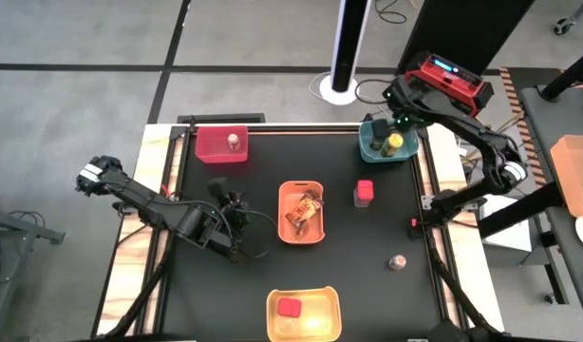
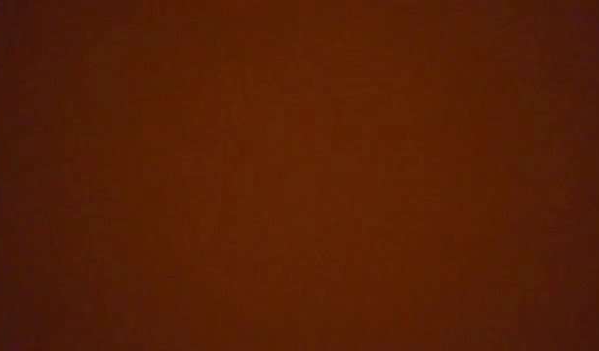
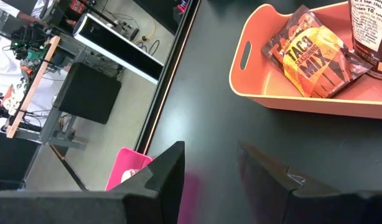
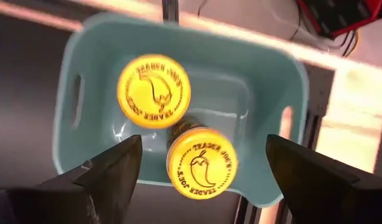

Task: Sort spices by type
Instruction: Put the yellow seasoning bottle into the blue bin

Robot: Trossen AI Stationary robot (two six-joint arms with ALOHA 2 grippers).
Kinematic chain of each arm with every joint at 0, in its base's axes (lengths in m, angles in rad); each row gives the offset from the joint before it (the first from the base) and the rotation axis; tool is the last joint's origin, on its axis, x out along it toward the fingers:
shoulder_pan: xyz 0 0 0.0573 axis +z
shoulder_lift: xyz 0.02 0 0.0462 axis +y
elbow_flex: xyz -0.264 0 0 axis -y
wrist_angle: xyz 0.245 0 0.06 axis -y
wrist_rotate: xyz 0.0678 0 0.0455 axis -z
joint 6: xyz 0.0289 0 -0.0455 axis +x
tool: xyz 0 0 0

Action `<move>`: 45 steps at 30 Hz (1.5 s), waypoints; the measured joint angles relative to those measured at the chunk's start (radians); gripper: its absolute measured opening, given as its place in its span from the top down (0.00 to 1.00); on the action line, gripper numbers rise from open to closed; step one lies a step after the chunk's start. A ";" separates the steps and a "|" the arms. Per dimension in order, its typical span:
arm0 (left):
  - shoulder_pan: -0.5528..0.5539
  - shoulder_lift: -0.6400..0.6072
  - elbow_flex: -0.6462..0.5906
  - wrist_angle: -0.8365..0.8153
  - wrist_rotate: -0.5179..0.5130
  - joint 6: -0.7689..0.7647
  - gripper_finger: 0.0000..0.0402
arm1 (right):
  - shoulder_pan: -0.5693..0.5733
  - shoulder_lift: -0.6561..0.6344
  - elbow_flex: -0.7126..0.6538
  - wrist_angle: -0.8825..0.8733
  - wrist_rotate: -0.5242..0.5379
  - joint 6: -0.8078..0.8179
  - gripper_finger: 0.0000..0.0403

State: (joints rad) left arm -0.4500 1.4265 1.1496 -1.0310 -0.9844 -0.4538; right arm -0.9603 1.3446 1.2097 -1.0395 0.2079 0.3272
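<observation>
Two yellow-lidded jars (image 4: 153, 91) (image 4: 202, 163) stand in the teal bin (image 1: 372, 150) at the far right. My right gripper (image 4: 203, 180) hovers open above them, its fingers either side of the nearer jar and clear of it. A red cube box (image 1: 365, 193) and a silver-lidded jar (image 1: 398, 261) stand on the table. Another silver-lidded jar (image 1: 234, 142) is in the red bin (image 1: 212, 147), and a red cube (image 1: 290, 307) is in the yellow bin (image 1: 320, 321). Printed packets (image 3: 315, 59) lie in the orange bin (image 1: 284, 228). My left gripper (image 3: 213, 180) is open and empty, left of the orange bin.
The four bins ring the black table: red far left, teal far right, orange middle, yellow near edge. Bare table lies between the orange bin and the right edge apart from the cube box and small jar. The low view shows only a dark red-brown surface.
</observation>
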 joint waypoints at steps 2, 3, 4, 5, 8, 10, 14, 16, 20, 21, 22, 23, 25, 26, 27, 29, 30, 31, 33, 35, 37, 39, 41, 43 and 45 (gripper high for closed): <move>0.000 0.000 0.000 0.001 0.000 0.000 0.68 | 0.022 -0.021 0.017 -0.006 0.000 0.000 0.21; 0.000 0.000 0.000 0.002 0.000 0.000 0.68 | 0.037 -0.033 0.021 -0.006 -0.009 -0.004 0.22; 0.000 0.000 0.000 0.002 0.000 0.000 0.68 | 0.055 -0.046 0.023 -0.006 -0.030 -0.011 0.24; 0.000 0.000 0.000 0.002 0.000 0.000 0.68 | 0.075 -0.058 0.023 -0.007 -0.057 -0.019 0.27; 0.000 0.000 0.000 0.002 0.000 0.000 0.68 | 0.139 -0.079 0.021 -0.049 -0.154 -0.027 0.39; 0.000 0.000 0.000 0.002 -0.001 0.000 0.68 | 0.188 -0.079 0.013 -0.108 -0.149 -0.030 0.51; 0.000 0.000 0.000 0.007 -0.001 0.000 0.68 | 0.268 -0.073 -0.029 -0.140 -0.047 0.000 0.79; 0.000 0.000 0.000 0.008 -0.002 0.000 0.68 | 0.289 -0.072 -0.057 -0.126 0.001 0.004 0.92; 0.000 0.000 0.000 0.008 -0.003 0.000 0.68 | 0.295 -0.072 -0.113 -0.111 0.029 0.034 0.96; 0.000 0.000 0.000 0.008 -0.003 0.000 0.68 | 0.293 -0.072 -0.128 -0.097 0.036 0.039 0.96; 0.000 0.000 0.000 0.009 -0.003 0.000 0.68 | 0.290 -0.072 -0.141 -0.085 0.053 0.040 0.97; 0.000 0.000 0.000 0.009 -0.004 0.000 0.68 | 0.288 -0.072 -0.153 -0.075 0.074 0.041 0.97; 0.000 0.000 0.000 0.010 -0.004 0.000 0.68 | 0.283 -0.071 -0.177 -0.049 0.118 0.050 0.98; 0.000 0.000 0.000 0.010 -0.004 0.000 0.68 | 0.279 -0.070 -0.188 -0.032 0.137 0.055 0.98; 0.000 0.000 0.000 0.010 -0.004 0.000 0.68 | 0.272 -0.069 -0.198 -0.016 0.152 0.056 0.98; 0.000 0.000 0.000 0.011 -0.004 0.000 0.68 | 0.259 -0.069 -0.214 0.011 0.160 0.056 0.98; 0.000 0.000 0.000 0.012 -0.004 0.000 0.68 | 0.253 -0.066 -0.220 0.027 0.160 0.056 0.98; 0.000 0.000 0.000 0.012 -0.004 0.000 0.68 | 0.247 -0.064 -0.227 0.042 0.161 0.055 0.98; 0.000 0.000 0.000 0.013 -0.004 0.000 0.68 | 0.236 -0.056 -0.236 0.057 0.160 0.050 0.98; 0.000 0.000 0.000 0.014 -0.004 0.000 0.68 | 0.226 -0.047 -0.239 0.069 0.161 0.049 0.98; 0.000 0.000 0.000 0.015 -0.004 0.000 0.68 | 0.220 -0.039 -0.241 0.076 0.163 0.048 0.98; 0.000 0.000 0.000 0.015 -0.003 0.000 0.68 | 0.215 -0.029 -0.242 0.089 0.184 0.048 0.98; 0.000 0.000 0.000 0.016 -0.003 0.000 0.68 | 0.213 -0.017 -0.242 0.087 0.221 0.048 0.98; 0.000 0.000 0.000 0.017 -0.003 0.000 0.68 | 0.210 -0.004 -0.242 0.088 0.250 0.048 0.98; 0.000 0.000 0.000 0.017 -0.003 0.000 0.68 | 0.210 0.007 -0.242 0.088 0.270 0.048 0.98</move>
State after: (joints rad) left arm -0.4497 1.4269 1.1496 -1.0138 -0.9874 -0.4538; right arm -0.7507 1.3520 0.9676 -0.9510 0.4783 0.3751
